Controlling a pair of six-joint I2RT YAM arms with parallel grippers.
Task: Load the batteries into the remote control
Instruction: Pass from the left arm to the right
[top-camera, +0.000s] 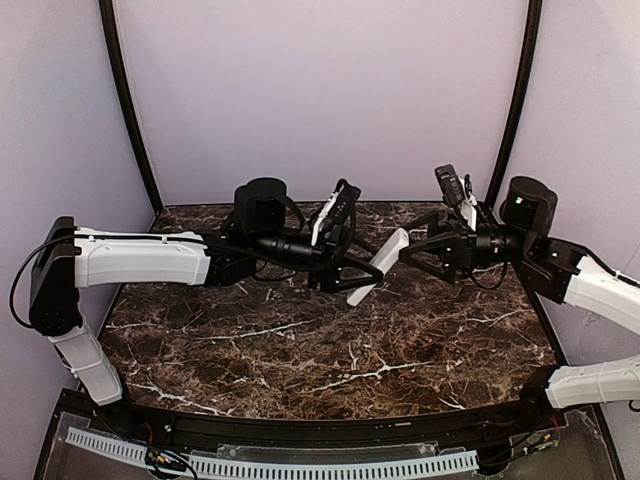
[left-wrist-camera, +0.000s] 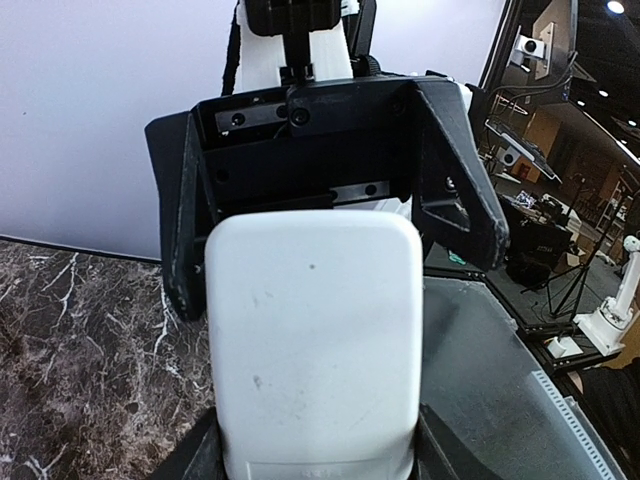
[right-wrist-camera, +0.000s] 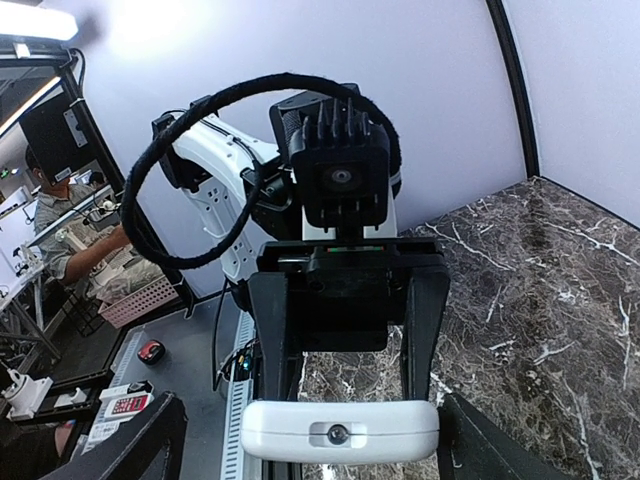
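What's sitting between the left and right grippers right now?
The remote control, held aloft, bridges them. The left gripper clamps one end, and the open right gripper straddles the other end. This shows most clearly in the top view.

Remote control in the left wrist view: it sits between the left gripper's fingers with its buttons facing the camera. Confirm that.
Not quite. The remote control does sit between the fingers of the left gripper, but its plain white back faces the camera, with no buttons showing. The left wrist view shows this.
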